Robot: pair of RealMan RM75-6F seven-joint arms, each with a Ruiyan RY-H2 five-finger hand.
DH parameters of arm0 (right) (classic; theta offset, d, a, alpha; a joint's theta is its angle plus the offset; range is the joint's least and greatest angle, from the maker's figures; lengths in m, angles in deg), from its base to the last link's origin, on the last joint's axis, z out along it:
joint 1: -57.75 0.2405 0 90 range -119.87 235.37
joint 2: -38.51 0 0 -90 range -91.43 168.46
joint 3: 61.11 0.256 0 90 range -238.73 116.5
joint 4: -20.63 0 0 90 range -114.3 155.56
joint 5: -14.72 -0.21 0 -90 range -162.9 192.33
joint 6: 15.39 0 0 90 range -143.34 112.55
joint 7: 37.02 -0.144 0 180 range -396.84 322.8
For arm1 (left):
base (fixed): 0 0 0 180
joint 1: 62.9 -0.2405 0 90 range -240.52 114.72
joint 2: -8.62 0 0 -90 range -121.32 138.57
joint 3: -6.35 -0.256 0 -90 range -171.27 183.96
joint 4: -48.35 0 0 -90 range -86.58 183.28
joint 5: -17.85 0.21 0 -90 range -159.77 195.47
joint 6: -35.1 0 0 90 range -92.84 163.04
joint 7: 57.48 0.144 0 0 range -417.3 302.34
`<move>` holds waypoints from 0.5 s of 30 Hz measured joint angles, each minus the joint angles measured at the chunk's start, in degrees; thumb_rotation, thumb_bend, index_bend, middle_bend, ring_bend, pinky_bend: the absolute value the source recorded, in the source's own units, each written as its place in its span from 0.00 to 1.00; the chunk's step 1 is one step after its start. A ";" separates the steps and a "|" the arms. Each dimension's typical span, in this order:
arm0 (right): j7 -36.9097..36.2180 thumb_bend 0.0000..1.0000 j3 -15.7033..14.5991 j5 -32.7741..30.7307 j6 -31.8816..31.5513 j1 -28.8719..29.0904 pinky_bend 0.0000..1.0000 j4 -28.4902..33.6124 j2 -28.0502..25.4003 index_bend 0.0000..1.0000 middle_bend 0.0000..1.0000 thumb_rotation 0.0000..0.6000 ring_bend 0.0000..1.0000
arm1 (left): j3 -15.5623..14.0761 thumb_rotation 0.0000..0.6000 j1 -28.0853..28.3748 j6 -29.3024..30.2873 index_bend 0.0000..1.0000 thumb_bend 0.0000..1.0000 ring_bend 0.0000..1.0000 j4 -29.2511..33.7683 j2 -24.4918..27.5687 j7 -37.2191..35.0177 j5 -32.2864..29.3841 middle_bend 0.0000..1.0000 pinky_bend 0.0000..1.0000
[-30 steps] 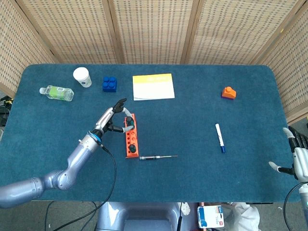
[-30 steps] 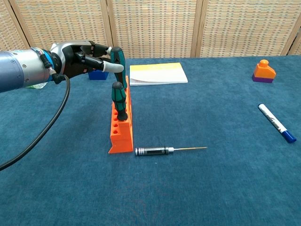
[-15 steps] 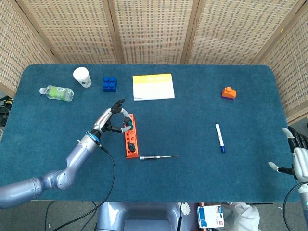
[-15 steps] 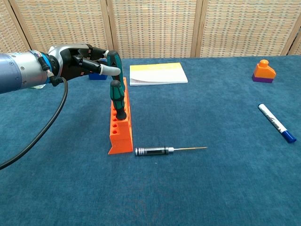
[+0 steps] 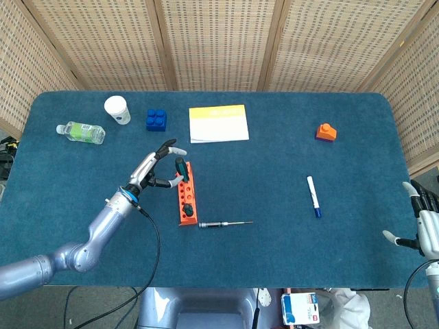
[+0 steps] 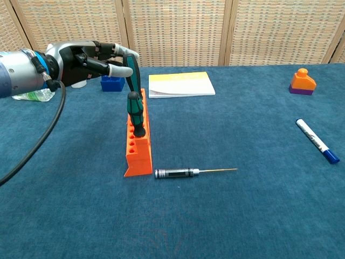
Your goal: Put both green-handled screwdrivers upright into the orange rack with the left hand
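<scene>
The orange rack (image 6: 138, 152) (image 5: 186, 203) lies left of the table's centre. Both green-handled screwdrivers stand upright in it. The front one (image 6: 135, 112) (image 5: 184, 181) is free. The rear one (image 6: 133, 75) (image 5: 180, 164) is at the rack's far end. My left hand (image 6: 86, 59) (image 5: 155, 168) hovers just left of the rear handle with its fingers spread. Its fingertips (image 6: 128, 53) are close to the handle's top and hold nothing. My right hand (image 5: 423, 221) hovers over the table's lower right edge, fingers apart, and is empty.
A slim metal screwdriver (image 6: 188, 172) lies just right of the rack's near end. A yellow notepad (image 5: 218, 123), blue brick (image 5: 156, 120), white cup (image 5: 117, 110) and bottle (image 5: 81, 131) stand behind. A marker (image 5: 313, 195) and an orange block (image 5: 326, 131) are at the right.
My left hand has let go of the rear green-handled screwdriver and drawn back slightly to the left, its fingers spreading. That screwdriver stays upright in the rack.
</scene>
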 measured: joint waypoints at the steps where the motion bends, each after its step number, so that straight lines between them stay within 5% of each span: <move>1: 0.01 0.00 -0.02 0.04 0.01 0.01 0.00 0.03 0.01 0.00 0.00 1.00 0.00 | 0.12 1.00 -0.36 0.22 0.14 0.06 0.00 0.50 0.50 -0.44 0.57 0.00 0.00; 6: 0.12 0.00 -0.18 0.32 -0.05 0.00 0.00 0.20 0.01 0.00 0.00 1.00 0.00 | 0.27 1.00 -2.30 1.58 0.00 0.00 0.00 3.16 3.58 -1.87 3.66 0.00 0.00; 12: 0.44 0.00 -0.41 0.67 -0.21 -0.06 0.00 0.61 0.04 0.00 0.00 1.00 0.00 | -0.64 1.00 -6.17 3.25 0.00 0.03 0.00 7.20 11.97 -3.11 9.22 0.00 0.00; 15: 0.58 0.00 -0.41 0.74 -0.31 -0.06 0.00 0.78 0.03 0.00 0.00 1.00 0.00 | -1.27 1.00 -8.36 3.96 0.00 0.53 0.00 9.25 18.10 -4.74 12.74 0.00 0.00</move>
